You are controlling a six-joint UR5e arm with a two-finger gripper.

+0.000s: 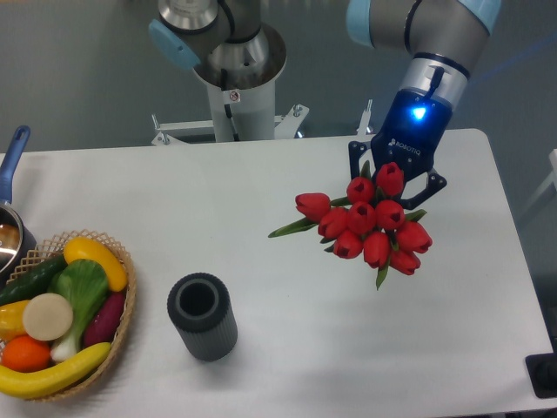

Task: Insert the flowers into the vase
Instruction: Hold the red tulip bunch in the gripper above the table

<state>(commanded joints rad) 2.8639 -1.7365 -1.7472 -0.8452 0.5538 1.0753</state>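
Note:
The flowers are a bunch of red tulip buds with green leaves, at the right middle of the view. The buds face the camera, and one leaf sticks out to the left. My gripper comes down from the upper right with a blue light lit on its wrist. It sits right behind the bunch and its jaws close around it. The buds hide the fingertips and the stems. The vase is a dark grey ribbed cylinder. It stands upright on the white table, front left of centre, well apart from the flowers, with its mouth empty.
A wicker basket with fruit and vegetables stands at the front left edge. A pot with a blue handle is at the far left. The robot base stands behind the table's back edge.

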